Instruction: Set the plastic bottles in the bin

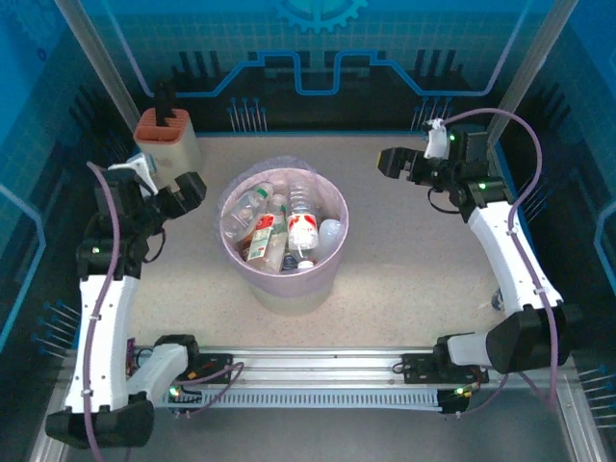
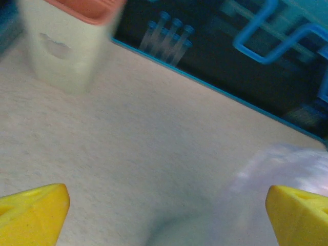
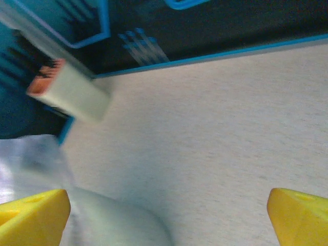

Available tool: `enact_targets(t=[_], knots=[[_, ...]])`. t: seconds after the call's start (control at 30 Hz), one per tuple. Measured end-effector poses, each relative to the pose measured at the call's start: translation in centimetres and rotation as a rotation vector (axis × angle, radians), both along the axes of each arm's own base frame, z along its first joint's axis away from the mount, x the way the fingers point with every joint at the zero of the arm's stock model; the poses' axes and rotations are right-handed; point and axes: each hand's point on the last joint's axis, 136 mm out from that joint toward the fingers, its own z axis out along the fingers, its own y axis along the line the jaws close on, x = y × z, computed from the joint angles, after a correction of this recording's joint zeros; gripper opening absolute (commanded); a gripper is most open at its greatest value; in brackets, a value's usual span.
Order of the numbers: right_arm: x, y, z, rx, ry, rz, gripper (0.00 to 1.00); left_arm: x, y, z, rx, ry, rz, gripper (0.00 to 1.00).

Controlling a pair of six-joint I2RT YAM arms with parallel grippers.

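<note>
One bin (image 1: 289, 287), speckled table (image 1: 414, 279), blue walls (image 1: 404, 43)

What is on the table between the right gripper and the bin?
Nothing stands there. In the top view, the stretch of table from the right gripper to the bin is bare.

A robot lab booth: circuit-print blue walls (image 1: 385, 58) (gear emblem (image 1: 320, 12) above) enclose a speckled table (image 1: 404, 279) with aluminium rails (image 1: 318, 371).

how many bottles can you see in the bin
5 in the bin: left bottle, clear; red-labelled bottle beside it; middle bottle with a red-and-white label; far bottle, clear; right bottle, pale. More may be hidden underneath.
</note>
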Motion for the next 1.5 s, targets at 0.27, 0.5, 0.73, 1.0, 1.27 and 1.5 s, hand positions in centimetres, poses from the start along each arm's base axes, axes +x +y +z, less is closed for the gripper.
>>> enact_targets(t=[0.27, 0.5, 0.73, 1.0, 1.27, 1.5], knots=[[-1.5, -5.0, -13.1, -0.285, 0.097, -0.154, 1.00, 0.6, 3.0, -15.2, 0.111, 0.128, 0.095, 0.99], [-2.8, -8.0, -19.0, -0.423, 0.119, -0.262, 1.00, 2.0, 3.4, -19.0, 0.153, 0.091, 0.086, 0.99], [-1.6, -10.0, -21.5, -0.461, 0.005, -0.352, 1.00, 3.6, 3.5, -21.9, 0.172, 0.047, 0.075, 0.99], [-0.3, -11.1, -21.0, -0.483, -0.139, -0.390, 1.00, 5.9, 3.4, -22.5, 0.189, -0.024, 0.050, 0.99], [0.4, -10.7, -20.3, -0.491, -0.260, -0.379, 1.00, 7.7, 2.9, -23.2, 0.199, -0.051, 0.006, 0.99], [0.1, -10.0, -21.8, -0.515, -0.261, -0.347, 1.00, 8.7, 0.4, -22.0, 0.259, -0.121, -0.076, 0.99]])
